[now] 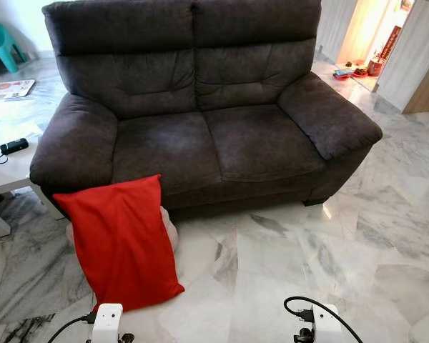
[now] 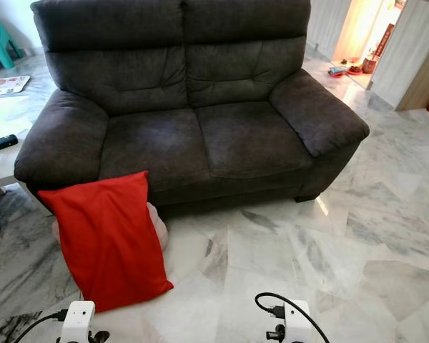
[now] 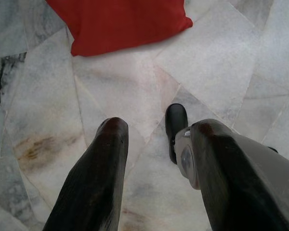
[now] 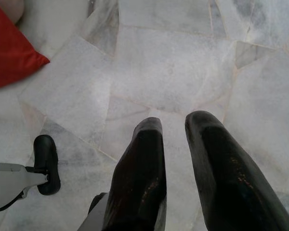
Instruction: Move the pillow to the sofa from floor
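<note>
A red pillow (image 1: 121, 239) stands on the marble floor, tilted back against the front of the dark grey sofa (image 1: 200, 136) below its left armrest. Both sofa seats are bare. My two wrists (image 1: 106, 321) (image 1: 322, 321) show at the bottom edge of the eye views, low and short of the pillow. In the left wrist view my left gripper (image 3: 159, 126) is open over bare floor, with the pillow's lower corner (image 3: 120, 21) some way ahead. My right gripper (image 4: 176, 122) is open by a narrow gap, holding nothing, and a pillow corner (image 4: 9, 53) shows off to one side.
A pale rounded thing (image 1: 170, 227) lies behind the pillow at the sofa's base. A white low table (image 1: 7, 171) with a small black device (image 1: 14, 146) stands left of the sofa. A green stool (image 1: 0, 43) is at the far left, and a doorway (image 1: 365, 43) at the far right.
</note>
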Available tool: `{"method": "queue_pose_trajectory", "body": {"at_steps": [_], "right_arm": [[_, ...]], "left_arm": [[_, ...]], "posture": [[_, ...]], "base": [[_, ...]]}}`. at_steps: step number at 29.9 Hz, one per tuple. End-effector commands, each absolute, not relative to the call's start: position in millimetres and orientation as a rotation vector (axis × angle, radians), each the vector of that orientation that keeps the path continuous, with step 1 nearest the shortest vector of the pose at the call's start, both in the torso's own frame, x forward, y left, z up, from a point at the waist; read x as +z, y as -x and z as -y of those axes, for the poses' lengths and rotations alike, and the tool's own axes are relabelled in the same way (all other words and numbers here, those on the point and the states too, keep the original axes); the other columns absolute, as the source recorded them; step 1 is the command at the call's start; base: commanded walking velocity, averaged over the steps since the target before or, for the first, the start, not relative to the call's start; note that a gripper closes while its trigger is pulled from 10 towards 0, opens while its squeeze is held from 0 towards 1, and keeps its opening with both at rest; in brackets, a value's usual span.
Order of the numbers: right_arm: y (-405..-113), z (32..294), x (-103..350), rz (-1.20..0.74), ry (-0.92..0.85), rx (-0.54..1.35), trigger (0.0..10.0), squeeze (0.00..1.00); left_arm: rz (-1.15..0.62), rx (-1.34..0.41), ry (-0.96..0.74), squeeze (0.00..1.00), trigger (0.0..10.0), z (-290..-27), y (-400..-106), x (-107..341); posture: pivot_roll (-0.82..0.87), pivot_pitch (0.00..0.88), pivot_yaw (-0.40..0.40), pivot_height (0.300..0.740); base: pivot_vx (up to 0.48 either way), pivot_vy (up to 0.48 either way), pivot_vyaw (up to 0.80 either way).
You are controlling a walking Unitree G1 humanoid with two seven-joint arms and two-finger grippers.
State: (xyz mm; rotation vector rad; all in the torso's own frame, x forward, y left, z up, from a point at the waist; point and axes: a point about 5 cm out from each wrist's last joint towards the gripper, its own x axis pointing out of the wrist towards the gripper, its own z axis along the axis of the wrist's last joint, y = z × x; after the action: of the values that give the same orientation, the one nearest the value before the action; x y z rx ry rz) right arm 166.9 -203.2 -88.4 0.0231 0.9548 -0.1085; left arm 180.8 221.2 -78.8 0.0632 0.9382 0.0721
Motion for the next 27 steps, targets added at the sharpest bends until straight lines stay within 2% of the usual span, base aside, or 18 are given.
{"method": "queue_pose_trajectory", "body": {"at_steps": [1, 20, 27], "right_arm": [[-216.5, 140.1, -69.6, -0.862, -0.208, -0.057, 10.0, 0.0], [-217.0, 138.4, -69.5, -0.871, -0.217, -0.036, 10.0, 0.0], [-216.5, 138.8, -70.0, -0.876, -0.231, -0.058, 10.0, 0.0]], "left_arm": [[-0.965, -0.078, -0.099, 0.0, 10.0, -168.3, -203.1, -76.9], [-0.966, -0.057, -0.086, 0.0, 10.0, -166.3, -202.5, -77.5], [-0.964, -0.058, -0.085, 0.0, 10.0, -165.3, -202.5, -77.5]], "posture": [[-0.02, 0.0, -0.04, 0.74], [-0.01, 0.0, -0.045, 0.74], [-0.01, 0.0, -0.046, 0.74]], "base": [[0.0, 0.0, 0.8], [0.0, 0.0, 0.8], [0.0, 0.0, 0.17]]}}
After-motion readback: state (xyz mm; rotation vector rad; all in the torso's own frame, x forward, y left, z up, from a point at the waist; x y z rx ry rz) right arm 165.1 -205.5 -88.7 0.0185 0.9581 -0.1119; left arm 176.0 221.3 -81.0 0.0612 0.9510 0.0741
